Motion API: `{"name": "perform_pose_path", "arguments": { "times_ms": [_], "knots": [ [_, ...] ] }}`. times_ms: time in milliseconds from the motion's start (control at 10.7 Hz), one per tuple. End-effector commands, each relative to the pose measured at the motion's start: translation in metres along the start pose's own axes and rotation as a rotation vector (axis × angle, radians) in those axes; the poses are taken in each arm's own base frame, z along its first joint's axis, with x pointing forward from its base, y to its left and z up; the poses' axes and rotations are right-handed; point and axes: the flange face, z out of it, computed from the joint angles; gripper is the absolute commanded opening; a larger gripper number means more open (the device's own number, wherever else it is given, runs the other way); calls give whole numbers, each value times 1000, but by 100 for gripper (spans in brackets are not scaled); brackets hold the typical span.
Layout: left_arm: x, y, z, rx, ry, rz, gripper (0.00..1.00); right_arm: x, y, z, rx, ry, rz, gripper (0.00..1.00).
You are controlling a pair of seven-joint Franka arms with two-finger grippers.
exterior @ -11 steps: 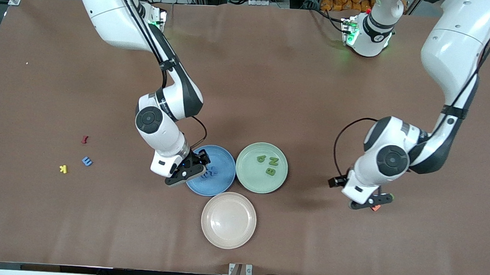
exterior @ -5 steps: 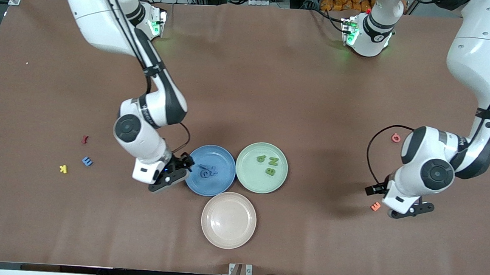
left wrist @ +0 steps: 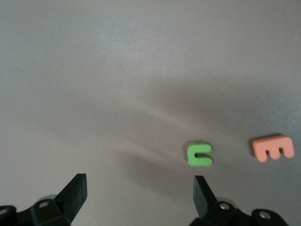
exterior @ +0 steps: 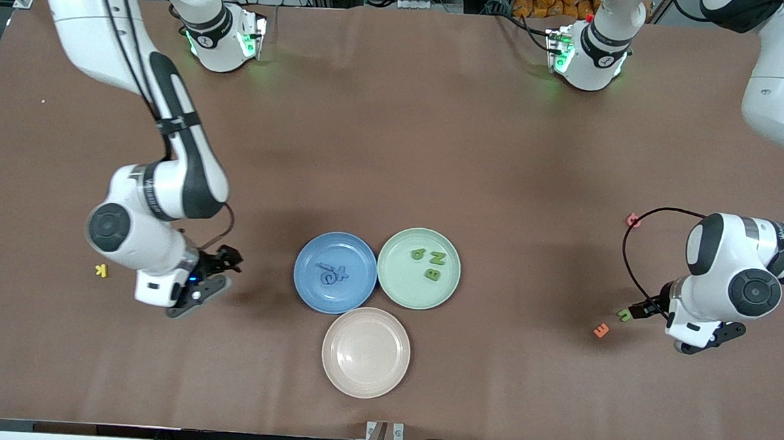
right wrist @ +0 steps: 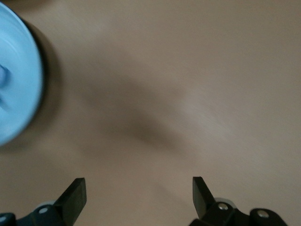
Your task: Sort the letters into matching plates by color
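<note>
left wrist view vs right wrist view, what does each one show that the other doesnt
Only the left wrist view shows loose letters: a green letter and an orange E lying apart on the table, ahead of the open left gripper. Only the right wrist view shows a plate: the edge of the blue plate, off to one side of the open right gripper. Both show bare brown table between empty fingers.

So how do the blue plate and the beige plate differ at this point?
The blue plate holds blue letters near its middle; the beige plate holds nothing. The beige plate lies nearer to the front camera than the blue plate. The blue plate sits beside the green plate, rims close or touching, while the beige one sits just below both in that view. Both are round, shallow, raised-rimmed and look equal in size.
</note>
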Motion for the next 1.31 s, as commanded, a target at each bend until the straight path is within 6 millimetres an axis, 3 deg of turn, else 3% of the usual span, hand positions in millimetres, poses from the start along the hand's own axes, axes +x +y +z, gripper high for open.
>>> {"name": "perform_pose_path", "arguments": {
  "times_ms": [0,280,560,840,1214],
  "knots": [
    [3,13,28,-78,-12,-59,100,-59,72,-10,2,-63,-60,100],
    [7,19,35,-118,17,-95,100,-98,116,-2,0,-79,-62,100],
    [8,21,37,-128,26,-98,100,-138,146,14,-1,-77,-154,100],
    [10,27,43,-157,31,-116,100,-167,154,39,-32,-61,-172,100],
    [10,26,43,-155,31,-113,100,-182,144,68,-66,-50,-178,100]
  ]
}}
